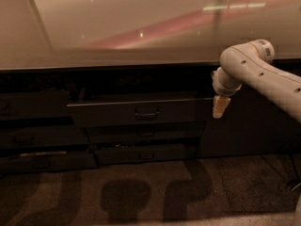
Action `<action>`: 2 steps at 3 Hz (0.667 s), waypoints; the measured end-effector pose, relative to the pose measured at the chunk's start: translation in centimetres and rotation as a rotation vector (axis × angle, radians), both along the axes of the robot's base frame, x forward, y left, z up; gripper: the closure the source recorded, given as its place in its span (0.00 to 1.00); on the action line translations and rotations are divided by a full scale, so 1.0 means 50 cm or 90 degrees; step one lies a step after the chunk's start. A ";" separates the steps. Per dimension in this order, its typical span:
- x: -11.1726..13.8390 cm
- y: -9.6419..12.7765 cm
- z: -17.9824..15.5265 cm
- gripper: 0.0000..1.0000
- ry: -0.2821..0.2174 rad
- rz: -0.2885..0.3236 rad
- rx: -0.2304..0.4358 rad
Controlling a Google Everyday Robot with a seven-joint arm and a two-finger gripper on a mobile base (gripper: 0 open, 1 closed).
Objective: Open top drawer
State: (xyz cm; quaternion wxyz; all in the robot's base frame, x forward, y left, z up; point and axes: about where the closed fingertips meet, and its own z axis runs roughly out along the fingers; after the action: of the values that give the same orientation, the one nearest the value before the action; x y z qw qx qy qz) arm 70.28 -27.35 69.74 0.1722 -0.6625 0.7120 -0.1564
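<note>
The top drawer (117, 113) is a wide dark drawer front below the counter, standing pulled out a little, with a pale rim along its top edge and a dark loop handle (146, 112) at its centre. My gripper (219, 107) hangs pointing down from the white arm (254, 69) that comes in from the right. It is just past the drawer front's right end, well to the right of the handle, and holds nothing.
A pale glossy countertop (141, 27) runs across the top. Shallower dark drawers (146, 152) lie below the top drawer, and more drawers (37, 140) stand at the left. A plain dark cabinet door (249, 131) is behind the gripper. A dark floor (150, 192) lies in front.
</note>
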 end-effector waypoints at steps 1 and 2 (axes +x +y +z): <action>0.003 0.003 -0.014 0.00 -0.026 -0.014 -0.033; -0.002 -0.013 -0.061 0.00 -0.033 -0.037 -0.086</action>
State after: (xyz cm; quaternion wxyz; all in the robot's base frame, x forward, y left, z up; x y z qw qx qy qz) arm 70.20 -27.97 66.69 0.1412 -0.6472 0.7142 -0.2260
